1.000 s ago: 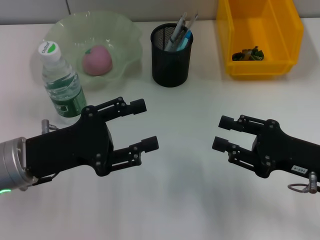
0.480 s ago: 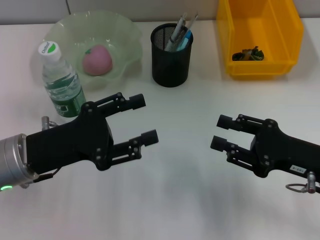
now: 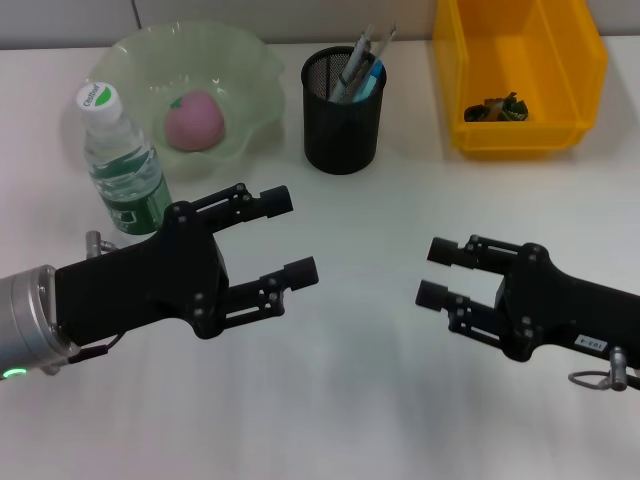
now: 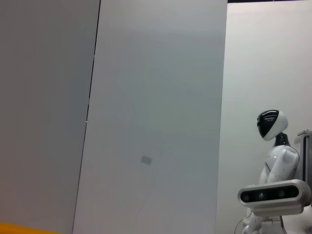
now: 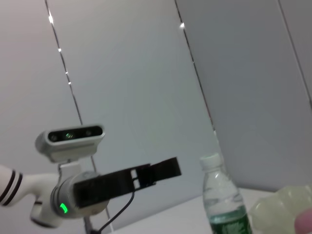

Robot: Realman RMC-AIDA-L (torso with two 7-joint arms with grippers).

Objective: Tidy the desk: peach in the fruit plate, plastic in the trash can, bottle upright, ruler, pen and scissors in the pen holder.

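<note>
A pink peach (image 3: 195,121) lies in the pale green fruit plate (image 3: 250,70) at the back left. The clear water bottle (image 3: 122,168) with a white cap stands upright in front of the plate; it shows also in the right wrist view as the bottle (image 5: 222,200). The black mesh pen holder (image 3: 343,120) holds a pen and other long items. Crumpled plastic (image 3: 497,108) lies in the yellow trash can (image 3: 575,60). My left gripper (image 3: 284,235) hovers open over the near left table. My right gripper (image 3: 437,272) hovers open at the near right. Neither holds anything.
The white table (image 3: 380,370) extends between and in front of both grippers. The left wrist view shows mostly wall panels and a white humanoid robot (image 4: 274,156) far off. The right wrist view shows my left arm (image 5: 112,185).
My right gripper has drifted slightly left and toward the near edge. The left arm has barely shifted. No object has moved.
</note>
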